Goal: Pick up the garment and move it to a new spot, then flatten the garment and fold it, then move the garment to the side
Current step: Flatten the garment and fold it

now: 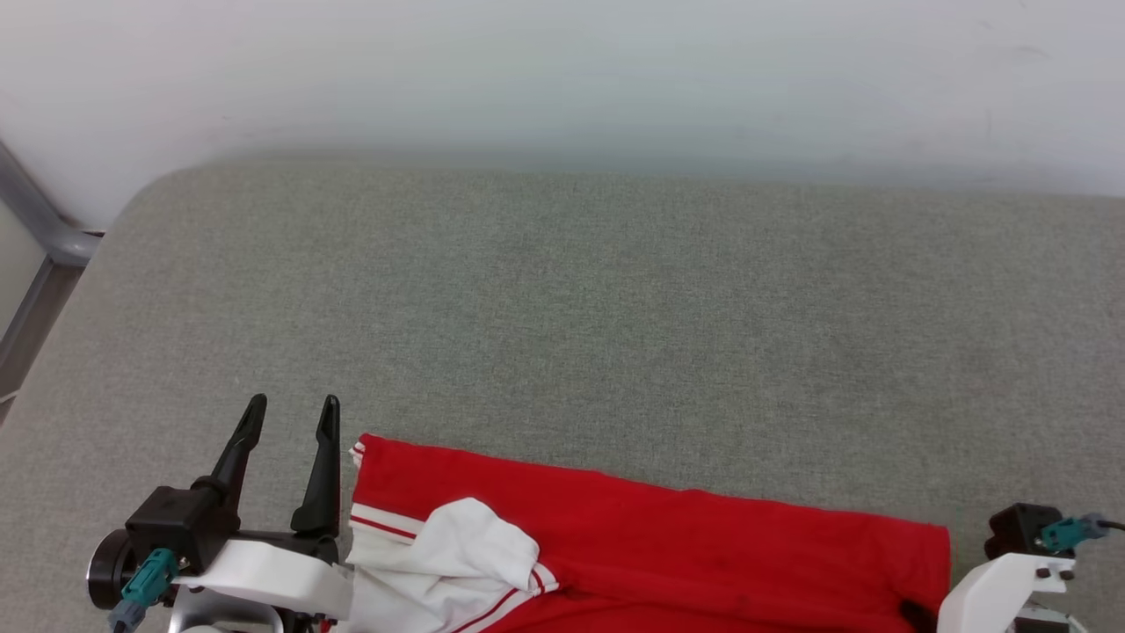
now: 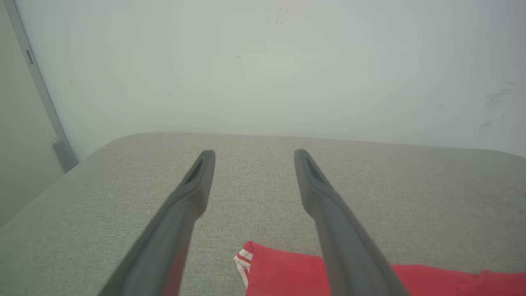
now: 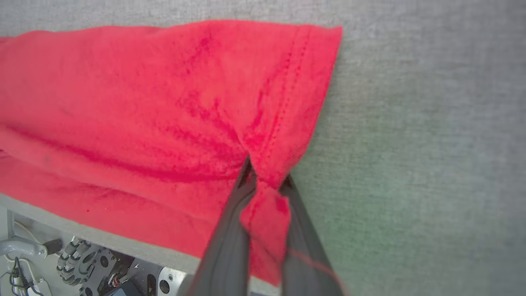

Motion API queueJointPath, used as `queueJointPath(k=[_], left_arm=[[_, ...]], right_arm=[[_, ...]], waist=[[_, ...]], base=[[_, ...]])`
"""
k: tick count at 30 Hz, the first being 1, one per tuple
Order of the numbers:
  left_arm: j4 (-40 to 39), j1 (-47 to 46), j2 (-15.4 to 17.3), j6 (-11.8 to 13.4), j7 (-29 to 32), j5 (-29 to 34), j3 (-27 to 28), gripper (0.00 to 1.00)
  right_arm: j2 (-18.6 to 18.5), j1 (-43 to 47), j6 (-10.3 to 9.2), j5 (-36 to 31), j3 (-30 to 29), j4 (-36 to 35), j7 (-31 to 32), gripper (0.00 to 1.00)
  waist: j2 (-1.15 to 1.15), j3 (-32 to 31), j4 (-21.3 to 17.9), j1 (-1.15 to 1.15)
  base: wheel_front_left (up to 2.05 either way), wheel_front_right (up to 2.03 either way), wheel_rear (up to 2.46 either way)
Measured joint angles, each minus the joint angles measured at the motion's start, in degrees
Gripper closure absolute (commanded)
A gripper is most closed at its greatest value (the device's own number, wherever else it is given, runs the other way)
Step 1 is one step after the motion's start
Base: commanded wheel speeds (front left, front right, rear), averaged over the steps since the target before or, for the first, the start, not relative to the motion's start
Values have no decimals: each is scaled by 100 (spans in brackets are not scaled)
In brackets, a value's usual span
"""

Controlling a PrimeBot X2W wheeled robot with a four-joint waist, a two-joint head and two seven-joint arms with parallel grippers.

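Observation:
The garment (image 1: 668, 536) is red with a white sleeve (image 1: 457, 545) and lies spread along the near edge of the grey padded surface (image 1: 615, 308). My right gripper (image 3: 267, 176) is shut on the garment (image 3: 144, 102), pinching a bunch of red cloth at the stitched hem near its right corner. The right arm's pale wrist (image 1: 1011, 571) stands at that corner. To the left of the striped trim, my left gripper (image 1: 293, 404) is open and holds nothing. In the left wrist view the left gripper (image 2: 254, 154) hovers above the surface, with the garment's corner (image 2: 287, 271) below its fingers.
A pale wall (image 1: 562, 79) rises behind the surface's far edge. A grey metal frame (image 1: 35, 220) runs past the left corner. My wheeled base (image 3: 82, 263) shows below the near edge. Bare grey cloth stretches beyond the garment.

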Motion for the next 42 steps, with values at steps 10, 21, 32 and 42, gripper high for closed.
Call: queueJointPath(k=[10,21,32,42], left_arm=[[32,113,-26,49,0,91,29,0],[51,159,-22,51,0,97,-11,0],[125,149,-33,48,5,97,-126,0],[151,122,-52,44,98,97,-294,0]], right_arm=[[-246,30,-1,-78,-1005,-370,326,100],[146,-3,-3,786,-1970,-739,1391,100],[304,58,-4,3916,-1495,-354,2202,100],[309,152,-4,6002,575,-4,1209,100]], waist=[[0,-185,-136,0],[0,-230,-215,0],[0,-334,-127,0],[0,-470,108,0]], base=[[0,0,0],[0,0,0],[0,0,0],[0,0,0]])
